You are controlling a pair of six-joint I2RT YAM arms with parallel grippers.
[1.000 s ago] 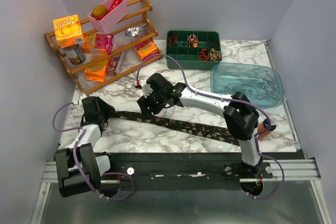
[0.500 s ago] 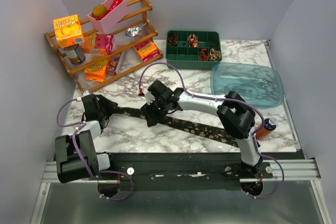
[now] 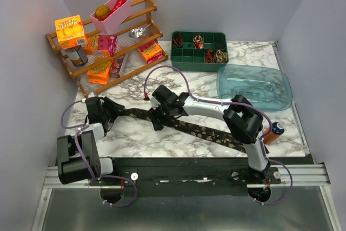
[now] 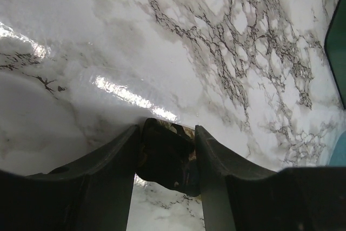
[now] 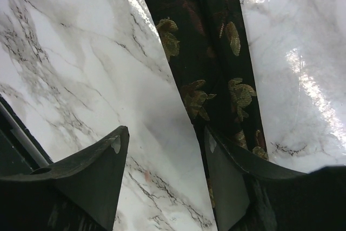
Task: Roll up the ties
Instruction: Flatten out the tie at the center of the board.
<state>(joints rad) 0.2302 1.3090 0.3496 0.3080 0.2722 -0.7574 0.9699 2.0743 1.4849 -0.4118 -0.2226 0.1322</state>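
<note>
Works on one tie [image 3: 200, 131], stretched flat in a diagonal across the marble table [image 3: 135, 136], from the left side to the near right. Grasps its left end with the left gripper [image 3: 106, 109]: in the left wrist view, shows a dark bunched tip of fabric wedged between both fingers [image 4: 108, 155] and touching each. Looks like the seed of the coil, pinched so that it cannot spring flat.

Holds the right gripper [image 3: 158, 120] low over the band just right of that end, jaws spread and grasping nothing. Sets one finger [image 5: 227, 171] over the patterned cloth and the other on bare marble beside it. Probably serves to steady the strip and hold it straight while the end is turned. Cannot tell whether that finger actually presses on the fabric.

Leaves nearly the whole length unrolled, so counts as an early stage for this tie. Shows finished coils [image 3: 210, 56] at the far side, in compartments of the green tray [image 3: 199, 68], presumably the destination here too.

Calls next for turning the pinched end over onto the band, with tension held along the diagonal. Risks a loose or skewed roll if the cloth slips from the pinch.
</note>
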